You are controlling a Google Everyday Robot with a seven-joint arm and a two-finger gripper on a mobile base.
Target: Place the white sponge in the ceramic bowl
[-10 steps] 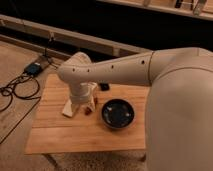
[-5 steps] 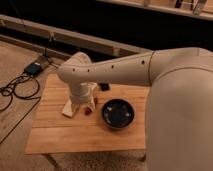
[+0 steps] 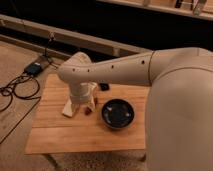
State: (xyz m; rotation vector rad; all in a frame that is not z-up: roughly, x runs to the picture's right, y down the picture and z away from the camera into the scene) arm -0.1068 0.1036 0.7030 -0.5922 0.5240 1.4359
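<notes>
The white piece left of centre is a finger of my open gripper, above the wooden table [image 3: 65, 137]. The ceramic bowl [image 3: 118, 113] is dark and glossy and stands to the right of my gripper; its inside looks empty. My gripper [image 3: 83, 105] points down at the table to the left of the bowl. The large white arm [image 3: 115, 70] reaches in from the right and covers the table's right end.
A small reddish thing [image 3: 89, 112] lies on the table between the gripper and the bowl. A small dark object [image 3: 103, 87] sits near the table's far edge. A black box [image 3: 33, 68] and cables [image 3: 14, 91] lie on the floor at left.
</notes>
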